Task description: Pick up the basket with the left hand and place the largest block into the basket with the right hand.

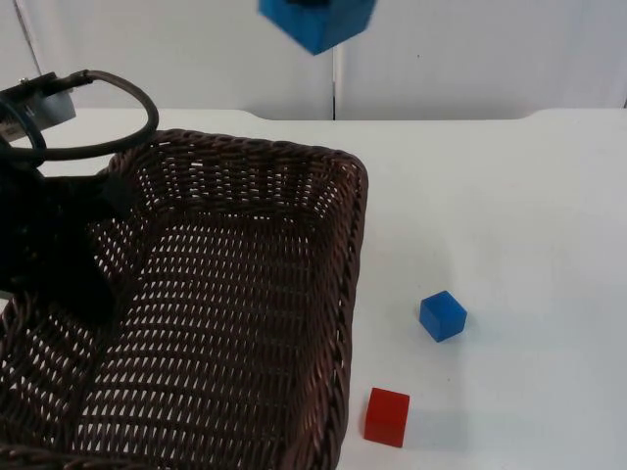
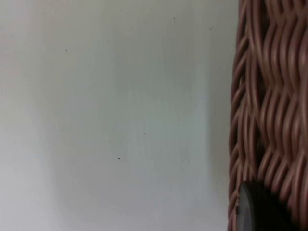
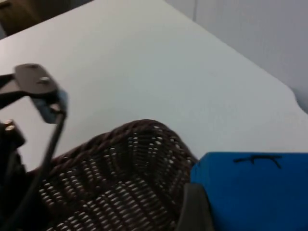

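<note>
**Large blue block high over the basket, release still to come**

While the left claw (image 2: 255, 211) grips the wall of the brown wicker basket (image 1: 245, 294) and holds it tilted above the white desk (image 1: 509, 215), the right claw (image 3: 195, 211) carries the large blue block (image 1: 318, 22) high above the basket's far rim, one black fingertip pressed against the block's side. The step in hand looks like the drop. To do it well, I would bring the block further toward the basket's middle and lower it well inside the walls before the right claw lets go, because a release from this height near the rim could bounce the block out. The left arm should keep the basket steady. A small blue cube (image 1: 443, 315) and a small red cube (image 1: 387, 417) lie on the desk beside the basket's right wall and should stay put.
</note>
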`<control>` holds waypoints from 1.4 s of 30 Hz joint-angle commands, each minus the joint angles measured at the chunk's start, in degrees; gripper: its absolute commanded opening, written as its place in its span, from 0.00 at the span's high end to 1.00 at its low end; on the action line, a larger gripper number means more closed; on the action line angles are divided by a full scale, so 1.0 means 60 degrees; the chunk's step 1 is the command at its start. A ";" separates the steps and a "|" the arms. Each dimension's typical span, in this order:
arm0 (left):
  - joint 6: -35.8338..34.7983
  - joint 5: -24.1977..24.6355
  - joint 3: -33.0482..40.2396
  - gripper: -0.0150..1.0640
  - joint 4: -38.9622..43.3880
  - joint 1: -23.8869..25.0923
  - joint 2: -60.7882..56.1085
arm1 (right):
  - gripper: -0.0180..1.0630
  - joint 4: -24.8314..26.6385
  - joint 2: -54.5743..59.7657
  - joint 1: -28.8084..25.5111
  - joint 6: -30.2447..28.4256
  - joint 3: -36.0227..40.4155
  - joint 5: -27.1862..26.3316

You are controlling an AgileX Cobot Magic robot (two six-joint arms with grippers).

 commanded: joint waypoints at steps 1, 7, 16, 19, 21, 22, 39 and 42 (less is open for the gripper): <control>0.0002 0.0029 -0.0027 0.99 -0.0124 -0.0054 -0.0161 | 0.99 0.0035 -0.0079 0.0179 -0.0084 -0.0037 -0.0027; 0.0002 0.0046 -0.0027 0.99 -0.0124 -0.0054 -0.0161 | 0.99 0.0292 0.0110 0.0159 -0.0084 -0.0018 0.0125; 0.0002 0.0173 -0.0027 0.99 -0.0160 -0.0054 -0.0161 | 0.99 0.0555 0.0836 0.0177 -0.0084 -0.0018 0.0168; 0.0002 0.0173 -0.0027 0.99 -0.0160 -0.0054 -0.0161 | 0.99 0.0740 0.1258 0.0177 -0.0084 -0.0018 0.0127; 0.0002 0.0173 -0.0027 0.99 -0.0160 -0.0054 -0.0161 | 0.99 0.0792 0.1389 0.0177 -0.0084 -0.0018 0.0101; 0.0002 0.0169 -0.0027 0.99 -0.0183 -0.0054 -0.0161 | 0.99 0.0792 0.1537 0.0177 -0.0084 -0.0018 0.0047; 0.0002 0.0005 -0.0027 0.99 -0.0187 -0.0054 -0.0161 | 0.99 0.0752 0.3199 0.1166 -0.0404 -0.0018 -0.0831; 0.0002 0.0005 -0.0027 0.99 -0.0187 -0.0054 -0.0161 | 0.95 0.0770 0.3199 0.1255 -0.0435 -0.0018 -0.0853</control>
